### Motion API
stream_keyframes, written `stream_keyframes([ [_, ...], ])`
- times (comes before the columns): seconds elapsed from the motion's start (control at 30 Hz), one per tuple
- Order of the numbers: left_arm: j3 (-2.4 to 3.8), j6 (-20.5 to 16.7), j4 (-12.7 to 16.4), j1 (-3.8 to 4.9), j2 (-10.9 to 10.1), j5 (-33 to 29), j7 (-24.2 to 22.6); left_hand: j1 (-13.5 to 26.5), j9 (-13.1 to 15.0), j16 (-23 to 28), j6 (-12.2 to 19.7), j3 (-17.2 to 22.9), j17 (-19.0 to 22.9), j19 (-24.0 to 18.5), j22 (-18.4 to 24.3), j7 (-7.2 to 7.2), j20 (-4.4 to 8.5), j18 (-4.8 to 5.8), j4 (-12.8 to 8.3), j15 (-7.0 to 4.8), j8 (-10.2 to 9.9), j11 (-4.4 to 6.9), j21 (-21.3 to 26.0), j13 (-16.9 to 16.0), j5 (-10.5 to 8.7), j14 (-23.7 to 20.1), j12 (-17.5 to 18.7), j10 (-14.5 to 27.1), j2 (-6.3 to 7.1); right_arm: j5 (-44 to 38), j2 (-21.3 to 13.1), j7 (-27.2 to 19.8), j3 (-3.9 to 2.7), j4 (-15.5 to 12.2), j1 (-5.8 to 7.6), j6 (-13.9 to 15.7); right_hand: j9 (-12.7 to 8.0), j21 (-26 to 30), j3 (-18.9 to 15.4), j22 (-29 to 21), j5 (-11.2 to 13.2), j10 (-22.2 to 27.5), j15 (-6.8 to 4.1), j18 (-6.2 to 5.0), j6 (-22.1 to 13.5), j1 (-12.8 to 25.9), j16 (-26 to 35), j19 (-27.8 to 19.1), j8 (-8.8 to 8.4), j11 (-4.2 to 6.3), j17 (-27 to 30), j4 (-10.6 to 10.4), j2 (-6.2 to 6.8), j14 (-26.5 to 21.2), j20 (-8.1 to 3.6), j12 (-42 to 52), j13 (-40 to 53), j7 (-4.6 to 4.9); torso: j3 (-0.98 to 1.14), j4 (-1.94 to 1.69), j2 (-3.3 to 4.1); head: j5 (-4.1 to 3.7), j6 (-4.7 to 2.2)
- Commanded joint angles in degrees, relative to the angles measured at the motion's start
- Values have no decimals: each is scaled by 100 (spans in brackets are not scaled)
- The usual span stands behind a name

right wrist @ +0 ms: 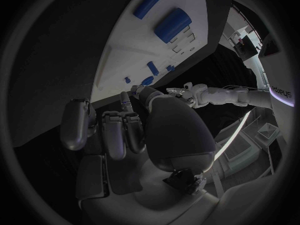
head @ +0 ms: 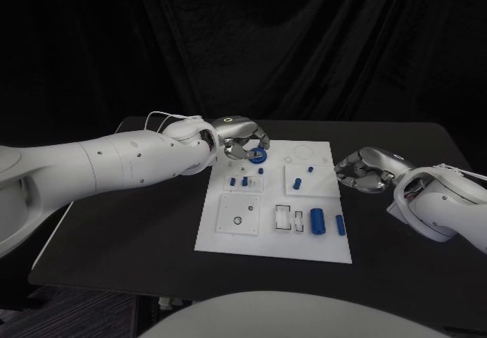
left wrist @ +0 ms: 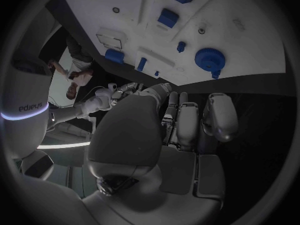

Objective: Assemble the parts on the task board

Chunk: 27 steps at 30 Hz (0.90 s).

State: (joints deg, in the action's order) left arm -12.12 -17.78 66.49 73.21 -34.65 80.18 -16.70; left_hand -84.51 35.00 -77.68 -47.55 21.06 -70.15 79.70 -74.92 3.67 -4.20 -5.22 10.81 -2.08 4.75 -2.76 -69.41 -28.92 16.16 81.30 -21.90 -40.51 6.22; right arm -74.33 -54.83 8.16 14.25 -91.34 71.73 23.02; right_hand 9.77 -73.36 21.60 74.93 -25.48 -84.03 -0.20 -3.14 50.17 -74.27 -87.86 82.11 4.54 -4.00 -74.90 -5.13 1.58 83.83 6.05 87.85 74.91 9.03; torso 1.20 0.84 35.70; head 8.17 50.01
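1. White task board lies flat in the middle of the black table, with small blue parts spread over it
2. Left hand hovers at the board's far left corner, its fingers curled in together; the left wrist view shows nothing in them
3. Blue gear lies on the board just beside that hand's fingertips
4. Right hand hangs over the table just off the board's right edge, fingers curled in, empty
5. Blue cylinder and a slimmer blue peg lie near the board's right edge
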Motion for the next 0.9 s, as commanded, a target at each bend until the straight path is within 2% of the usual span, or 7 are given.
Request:
stream_keyframes([
  [0.03,6,-139,-144,-51,137,977,3,6,-89,-81,-28,-18,-85,61,-917,-22,15,75,23,-20,-49,20,-47,149,-116,87,34,-78,79,-1,-9,-19,-4,-17,-14,136,-8,2,36,930,-40,-274,32,-96,35,3,8,-20,0,-29,-1201,-5,25,504,12,-21,1211,9,1,2,0,-28,-1],
  [0.1,7,-76,-230,-89,235,1225,110,64,-199,-134,-75,-75,-136,114,-926,-47,30,85,48,-31,-78,25,-90,309,-304,151,54,-169,120,-1,-6,-21,-4,-22,-14,138,-8,2,36,930,-40,-274,32,-96,35,3,8,-20,0,-29,-1201,-5,25,504,12,-21,1211,9,1,1,1,-46,-1],
  [0.17,7,17,-297,-120,312,1412,213,180,-329,-166,-136,-263,-153,136,-915,-150,47,81,100,-50,-86,53,-61,487,-659,192,72,-191,205,-1,-6,-23,-4,-32,-14,140,-8,2,36,930,-40,-274,32,-96,35,3,8,-20,0,-29,-1201,-5,25,504,12,-21,1211,9,0,-1,2,-63,-1],
  [0.27,7,110,-371,-162,394,1590,329,241,-430,-170,-146,-417,-140,151,-914,-202,55,83,152,-54,-97,48,-48,592,-871,199,56,-188,209,-1,-16,-24,-4,-47,-14,140,-8,2,36,930,-40,-274,32,-96,35,3,8,-20,0,-29,-1201,-5,25,504,12,-21,1211,9,0,1,3,-77,-1],
  [0.5,7,78,-413,-202,430,1698,402,231,-501,-161,-153,-468,-110,150,-909,-173,52,80,160,-52,-93,53,-19,631,-813,192,-19,-289,166,-1,-34,-22,-5,-49,-16,133,-8,0,35,931,-48,-277,31,-96,39,5,5,-17,1,-28,-1205,-4,31,506,12,-19,1214,8,-1,4,9,-66,-1],
  [0.8,7,64,-436,-214,457,1725,507,173,-577,-115,-152,-499,-23,125,-893,-244,42,70,123,-36,-97,24,52,686,-686,151,-29,-262,163,-1,-10,-30,-5,-45,-29,123,-8,0,35,931,-48,-277,31,-96,39,5,5,-17,1,-28,-1205,-4,31,506,12,-19,1214,8,-1,-4,-1,-51,-1],
  [0.9,8,107,-442,-216,459,1728,528,121,-619,-125,-192,-487,-29,131,-899,-267,34,73,87,-29,-84,20,48,702,-580,152,-81,-324,138,-1,-6,-31,-5,-43,-31,116,-10,10,36,927,-58,-274,30,-98,40,10,8,-21,1,-27,-1200,-4,35,504,11,-21,1211,7,0,-7,-2,-54,-1],
])
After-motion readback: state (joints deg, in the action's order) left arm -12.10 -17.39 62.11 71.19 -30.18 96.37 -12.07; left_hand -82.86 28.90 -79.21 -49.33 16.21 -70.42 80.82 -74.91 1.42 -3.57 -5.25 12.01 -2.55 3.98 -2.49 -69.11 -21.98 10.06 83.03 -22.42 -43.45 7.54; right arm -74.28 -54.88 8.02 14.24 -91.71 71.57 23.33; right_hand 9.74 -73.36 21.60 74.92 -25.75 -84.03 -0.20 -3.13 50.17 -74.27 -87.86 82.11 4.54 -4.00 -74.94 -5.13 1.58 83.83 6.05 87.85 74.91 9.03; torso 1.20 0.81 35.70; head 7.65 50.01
